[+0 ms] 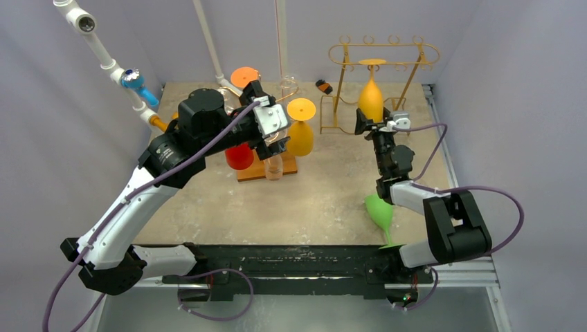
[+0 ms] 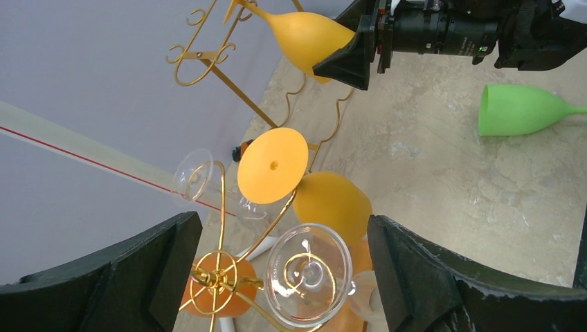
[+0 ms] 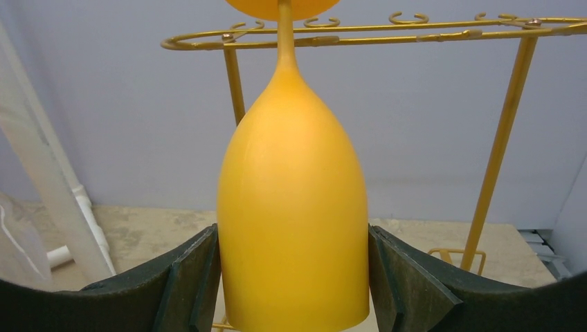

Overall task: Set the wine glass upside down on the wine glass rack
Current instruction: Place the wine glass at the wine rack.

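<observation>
The right claw (image 3: 293,277) grips the yellow glass (image 3: 293,200) (upside down, stem in the rack (image 3: 346,31)); the left claw (image 2: 287,277) gapes wide.

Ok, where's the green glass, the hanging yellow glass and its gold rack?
green glass (image 2: 516,109), left wrist view, on its bowl.
hanging yellow glass (image 3: 294,207), right wrist view, on its bowl.
gold rack (image 3: 503,138), right wrist view, on its upright post.

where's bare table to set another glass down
Bare tabletop lies between the wooden stand and the lying green glass. Crowded: that stand under the left gripper, and the gold rack where the right gripper grips the yellow glass.
</observation>
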You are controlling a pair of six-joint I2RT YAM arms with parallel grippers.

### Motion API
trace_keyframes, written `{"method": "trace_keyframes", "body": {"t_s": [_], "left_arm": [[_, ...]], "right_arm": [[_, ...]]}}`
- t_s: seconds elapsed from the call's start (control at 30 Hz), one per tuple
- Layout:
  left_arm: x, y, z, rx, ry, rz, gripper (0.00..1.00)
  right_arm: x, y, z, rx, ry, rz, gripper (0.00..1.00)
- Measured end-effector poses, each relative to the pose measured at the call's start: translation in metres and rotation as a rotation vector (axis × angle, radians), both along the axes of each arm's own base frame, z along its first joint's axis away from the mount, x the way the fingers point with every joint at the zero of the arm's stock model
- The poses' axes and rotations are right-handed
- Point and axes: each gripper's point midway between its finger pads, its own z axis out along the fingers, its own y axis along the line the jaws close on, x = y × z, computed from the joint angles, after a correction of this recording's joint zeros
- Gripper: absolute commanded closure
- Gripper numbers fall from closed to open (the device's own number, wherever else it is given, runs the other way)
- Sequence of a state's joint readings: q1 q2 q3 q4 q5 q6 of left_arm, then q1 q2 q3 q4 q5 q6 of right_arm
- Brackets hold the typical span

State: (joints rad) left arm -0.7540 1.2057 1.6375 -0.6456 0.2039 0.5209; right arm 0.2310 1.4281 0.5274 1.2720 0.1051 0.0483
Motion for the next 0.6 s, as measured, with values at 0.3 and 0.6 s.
{"method": "trace_keyframes", "body": {"t_s": [0.3, 0.6], "left_arm": [[0.0, 0.001, 0.001, 0.008, -0.015, 0.0, 0.01], [0.0, 0.003, 0.003, 0.007, -0.025, 0.003, 0.01]], "right_arm": [[0.006, -0.006, -0.005, -0.017, 0.0, -0.04, 0.52], [0.017, -0.005, -0.011, -0.02, 0.016, -0.052, 0.33]]}}
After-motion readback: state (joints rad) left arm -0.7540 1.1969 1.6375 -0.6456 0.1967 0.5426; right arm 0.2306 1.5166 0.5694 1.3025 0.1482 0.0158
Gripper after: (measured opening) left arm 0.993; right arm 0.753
